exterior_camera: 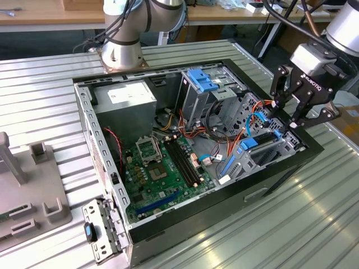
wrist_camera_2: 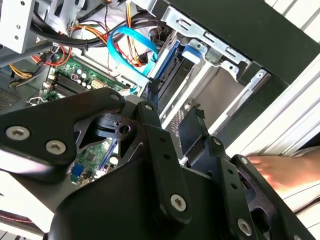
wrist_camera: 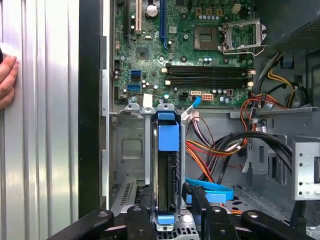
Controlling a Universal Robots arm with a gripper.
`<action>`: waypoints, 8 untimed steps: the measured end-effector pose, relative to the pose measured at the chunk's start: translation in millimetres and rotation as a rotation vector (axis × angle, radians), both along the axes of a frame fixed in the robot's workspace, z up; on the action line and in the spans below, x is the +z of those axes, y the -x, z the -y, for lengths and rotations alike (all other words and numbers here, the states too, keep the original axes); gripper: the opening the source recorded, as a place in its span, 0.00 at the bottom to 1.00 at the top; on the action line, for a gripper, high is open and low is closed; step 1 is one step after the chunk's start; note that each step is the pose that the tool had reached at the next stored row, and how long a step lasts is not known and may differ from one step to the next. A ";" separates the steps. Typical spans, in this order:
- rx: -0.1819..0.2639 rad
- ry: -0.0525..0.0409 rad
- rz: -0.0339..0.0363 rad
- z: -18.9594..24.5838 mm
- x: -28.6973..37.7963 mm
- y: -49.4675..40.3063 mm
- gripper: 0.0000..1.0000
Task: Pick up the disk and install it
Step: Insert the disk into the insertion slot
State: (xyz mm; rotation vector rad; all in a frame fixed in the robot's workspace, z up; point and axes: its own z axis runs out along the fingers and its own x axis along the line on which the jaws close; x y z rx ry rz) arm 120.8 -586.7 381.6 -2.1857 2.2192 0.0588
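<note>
At the exterior view's left, a grey plastic fixture sits on the ribbed metal table. Just beside it, at the near left corner of the case, lies a loose metal panel.

The open computer case lies on its side in the middle of the table. The arm's base stands just past its far wall. In the far left of the case is the grey power supply box, and the green circuit board covers the floor nearer the camera. To the right of the box stands a tall metal cage with a blue latch on top. Orange, red and black cables run between the cage and the case's right end.

The disk stands on edge in its blue frame, slotted into the metal bay at the right end of the case.

The gripper hangs over that right end with its fingers spread. In the first wrist view, one finger shows on each side of the disk's end. I cannot tell whether they touch the disk.

A person's hand rests on the table just outside the case wall.
</note>
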 end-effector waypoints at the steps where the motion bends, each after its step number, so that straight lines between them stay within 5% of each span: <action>1: 0.001 -0.0009 0.0034 0.0 -0.6 1.2 0.44; 4: 0.004 -0.0019 0.0139 0.0 -2.0 9.5 0.44; 8: 0.006 -0.0020 0.0154 -0.1 -2.1 10.8 0.44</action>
